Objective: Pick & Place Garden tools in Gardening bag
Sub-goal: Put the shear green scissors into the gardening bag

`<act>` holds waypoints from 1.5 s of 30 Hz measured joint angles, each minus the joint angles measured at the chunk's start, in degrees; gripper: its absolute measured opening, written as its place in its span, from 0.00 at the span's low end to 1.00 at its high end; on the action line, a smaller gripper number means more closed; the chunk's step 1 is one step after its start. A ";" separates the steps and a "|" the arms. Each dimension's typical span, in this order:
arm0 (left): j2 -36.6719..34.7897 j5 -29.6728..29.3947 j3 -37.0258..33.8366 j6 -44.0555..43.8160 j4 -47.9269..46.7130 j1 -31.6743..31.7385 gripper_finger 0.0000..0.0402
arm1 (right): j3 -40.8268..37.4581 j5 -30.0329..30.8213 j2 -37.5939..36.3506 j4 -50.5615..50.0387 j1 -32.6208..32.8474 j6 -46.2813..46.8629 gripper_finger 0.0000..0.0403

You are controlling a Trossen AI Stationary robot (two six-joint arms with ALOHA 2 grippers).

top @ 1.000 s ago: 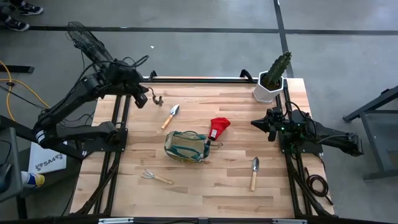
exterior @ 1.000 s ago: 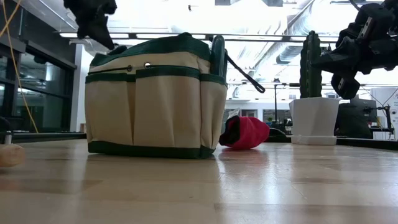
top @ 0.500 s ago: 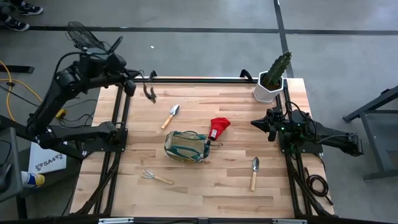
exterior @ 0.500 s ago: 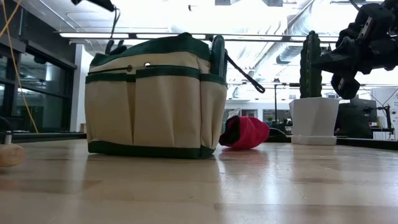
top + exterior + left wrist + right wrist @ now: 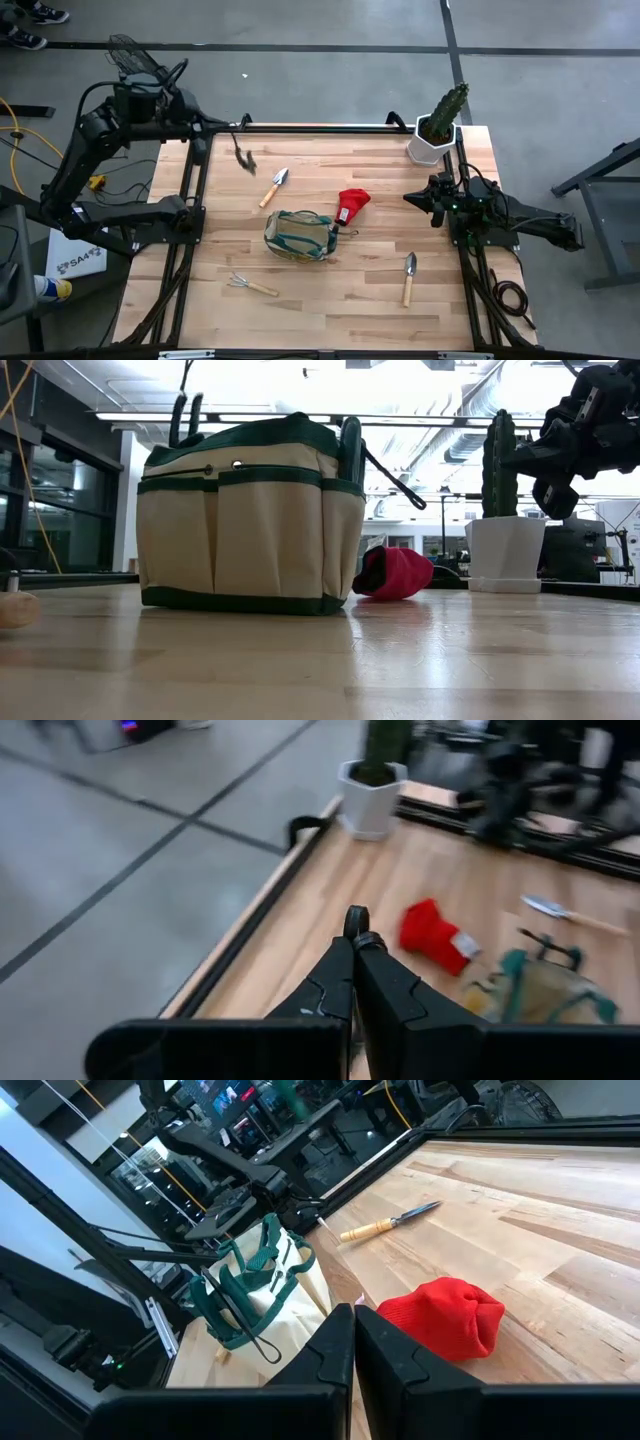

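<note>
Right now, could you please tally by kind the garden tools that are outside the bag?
Trowels: 2
Hand rake: 1
Red glove: 1
Pruning shears: 1, hanging from the left pincer
Total: 5

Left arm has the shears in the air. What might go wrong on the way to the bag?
1. The shears dangle below the left gripper, which seems to pinch only a small loop, so they may swing or slip out.
2. The bag is soft and its green handles cross the opening, so hanging shears could snag there or land outside.

The right gripper waits at the table's right edge.
</note>
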 joint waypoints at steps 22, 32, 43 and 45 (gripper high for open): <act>-2.65 14.23 0.00 19.07 -7.49 0.00 0.00 | 0.00 0.00 0.00 0.01 0.00 0.00 0.01; -3.08 25.69 0.00 31.92 -10.40 -0.01 0.00 | 0.00 0.00 0.02 0.01 0.00 0.00 0.01; -3.17 32.10 0.00 36.66 -10.29 -0.02 0.00 | 0.00 0.00 0.00 -0.02 0.00 0.00 0.01; -3.10 32.86 0.00 36.84 -10.27 -0.02 0.00 | 0.00 0.00 0.01 0.00 0.00 0.00 0.01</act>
